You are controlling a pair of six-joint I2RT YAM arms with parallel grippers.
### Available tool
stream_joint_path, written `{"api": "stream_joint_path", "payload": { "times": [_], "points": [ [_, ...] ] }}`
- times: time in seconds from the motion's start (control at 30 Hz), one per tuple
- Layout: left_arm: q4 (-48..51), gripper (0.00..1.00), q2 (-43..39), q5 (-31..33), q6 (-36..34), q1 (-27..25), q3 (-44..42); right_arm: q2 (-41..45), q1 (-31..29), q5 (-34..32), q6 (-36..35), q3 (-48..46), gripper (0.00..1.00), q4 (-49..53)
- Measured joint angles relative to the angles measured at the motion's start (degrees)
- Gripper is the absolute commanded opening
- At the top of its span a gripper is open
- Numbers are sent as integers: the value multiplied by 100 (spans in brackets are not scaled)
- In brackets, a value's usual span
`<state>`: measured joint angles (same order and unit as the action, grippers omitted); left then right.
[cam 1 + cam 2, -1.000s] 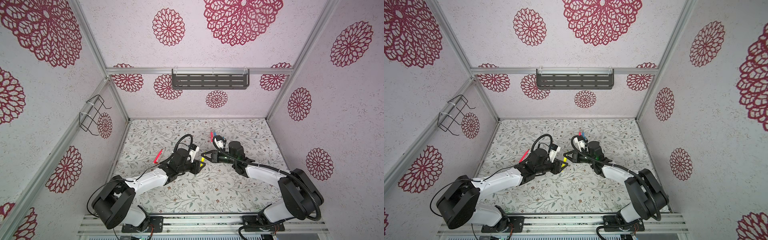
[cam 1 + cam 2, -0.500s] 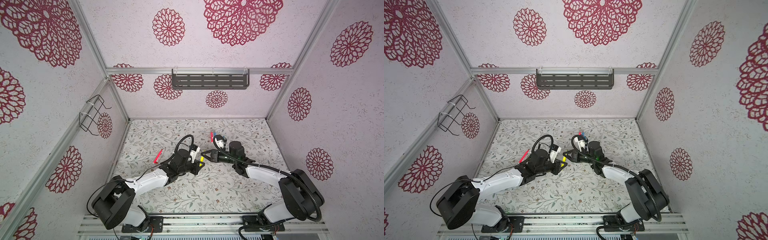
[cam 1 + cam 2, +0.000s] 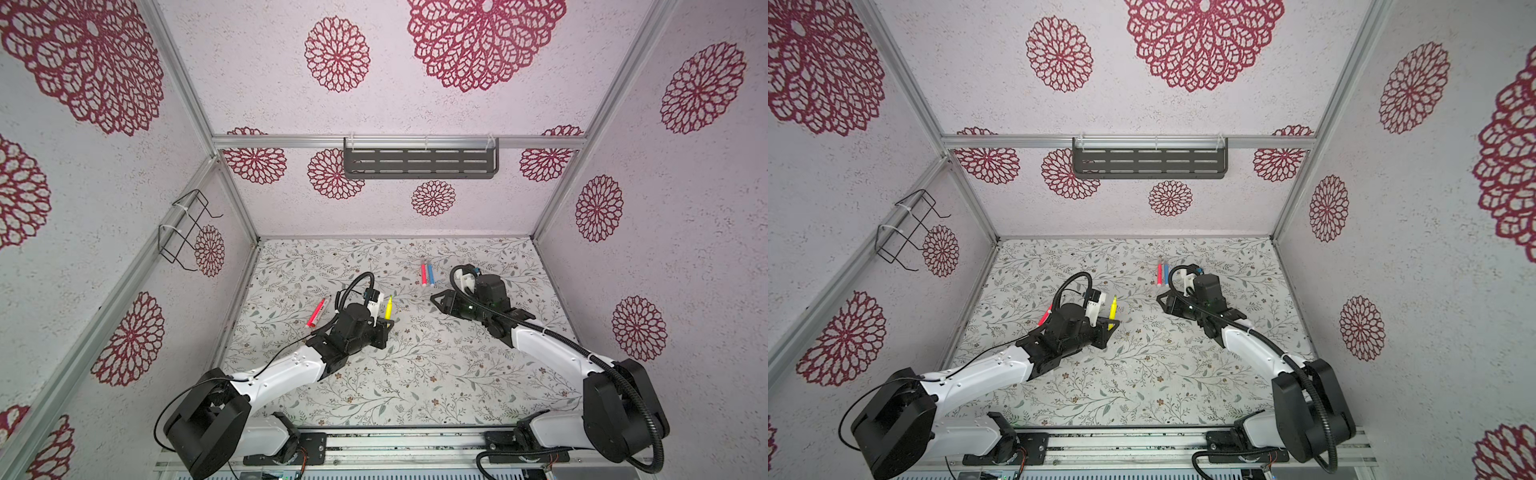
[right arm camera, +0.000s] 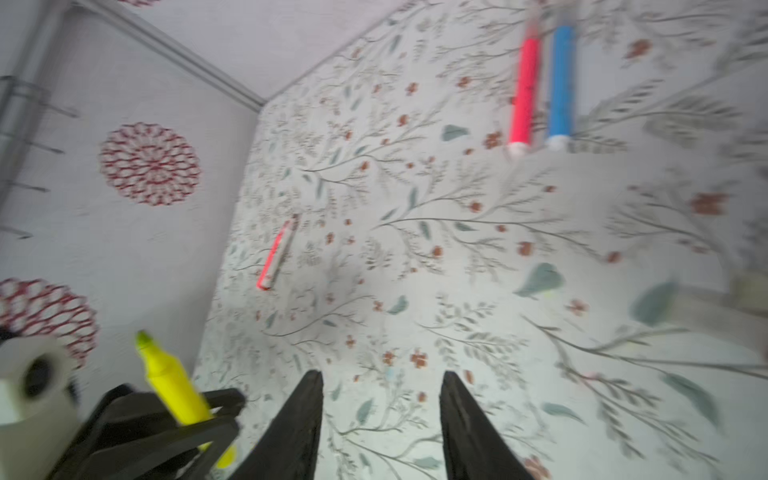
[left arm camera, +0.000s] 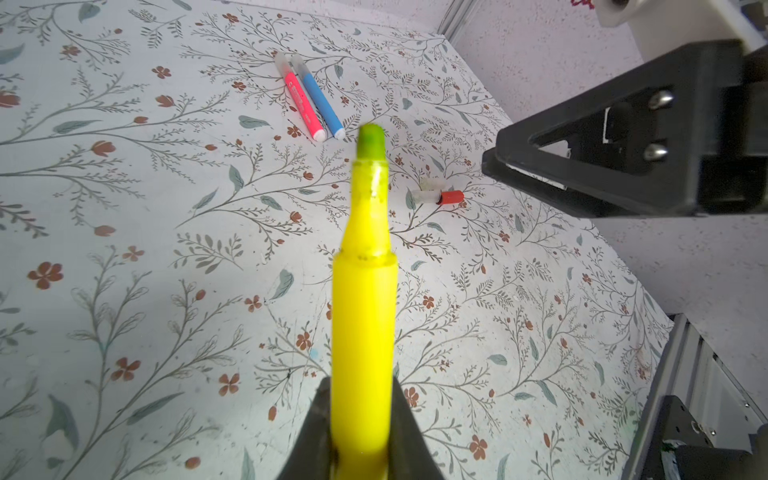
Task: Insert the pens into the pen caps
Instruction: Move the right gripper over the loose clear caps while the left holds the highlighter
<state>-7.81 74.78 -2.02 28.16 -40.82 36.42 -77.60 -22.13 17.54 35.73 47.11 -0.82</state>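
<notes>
My left gripper (image 5: 361,419) is shut on a yellow pen (image 5: 363,299), whose uncapped greenish tip points away from the wrist. In both top views the pen (image 3: 388,307) (image 3: 1113,306) stands tilted up from the left gripper (image 3: 386,328) at mid-table. To the right, my right gripper (image 4: 380,386) (image 3: 436,299) is open and holds nothing. A pale cap with a red piece (image 5: 438,196) lies on the table below the right gripper's side. A pink pen (image 3: 423,274) and a blue pen (image 3: 431,274) lie side by side farther back, both wearing pale caps.
A red pen (image 3: 316,312) lies on the floral table (image 3: 415,374) left of the left arm. A wire rack (image 3: 187,228) hangs on the left wall. A dark slotted shelf (image 3: 419,162) is fixed to the back wall.
The left gripper has shut on the yellow pen. The right gripper has opened, let go of the pen and drawn back to the right.
</notes>
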Motion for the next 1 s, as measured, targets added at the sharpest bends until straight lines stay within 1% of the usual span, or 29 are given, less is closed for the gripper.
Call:
{"api": "stream_joint_path", "payload": {
  "times": [0.1,0.23,0.37,0.47,0.6,0.8,1.0],
  "points": [
    [-4,0,-111,68,24,0,-116,-26,251,-382,-188,116,48,503],
    [-4,0,-280,166,59,0,-262,-256,605,-549,-385,212,47,831],
    [-4,0,-470,264,83,0,-356,-743,824,-643,-608,466,46,1095],
    [-13,0,-577,299,90,0,-382,-1187,848,-697,-802,802,43,1268],
    [-24,0,-673,326,98,0,-450,-1698,848,-734,-1043,1182,42,1419],
    [-20,0,-741,407,103,9,-564,-2175,848,-776,-1272,1471,41,1615],
    [-22,0,-809,431,103,11,-612,-2409,848,-846,-1392,1582,40,1738]
  ]
}}
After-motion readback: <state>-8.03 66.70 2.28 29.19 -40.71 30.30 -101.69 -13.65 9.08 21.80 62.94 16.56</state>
